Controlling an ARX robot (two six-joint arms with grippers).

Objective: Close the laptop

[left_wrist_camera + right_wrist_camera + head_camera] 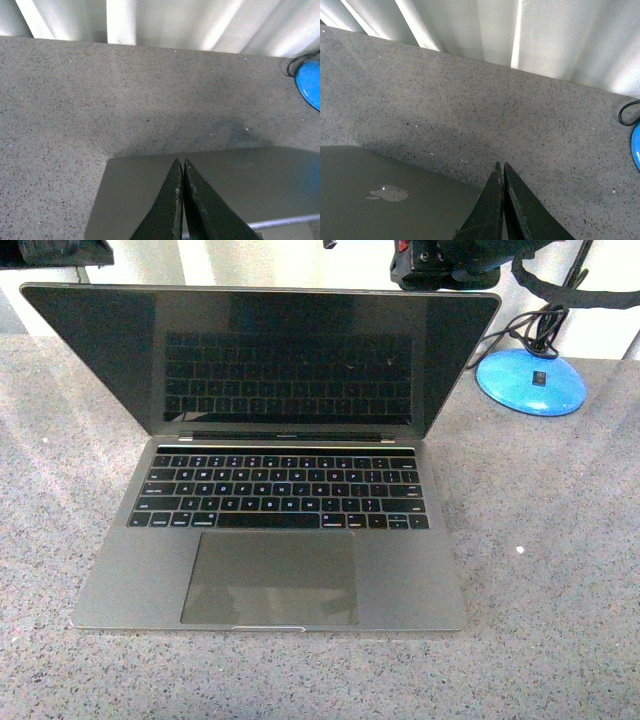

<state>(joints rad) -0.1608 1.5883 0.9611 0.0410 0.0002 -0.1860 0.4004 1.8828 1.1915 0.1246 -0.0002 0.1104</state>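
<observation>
The laptop point(275, 470) lies open in the middle of the grey speckled table point(560, 570), its screen tilted back and a blue lamp base point(530, 382) near its far right corner. Both arms hang behind the lid. The left gripper point(181, 161) points over the lid's back and the right gripper point(501, 165) sits just beside its edge near the apple logo point(388, 193) — each with fingers pressed together, holding nothing.

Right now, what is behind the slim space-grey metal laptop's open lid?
Wrist views show speckled grey countertop behind the laptop lid, then a white ribbed wall; the blue round lamp base sits off to its right. From the front, the black screen hides that strip.
</observation>
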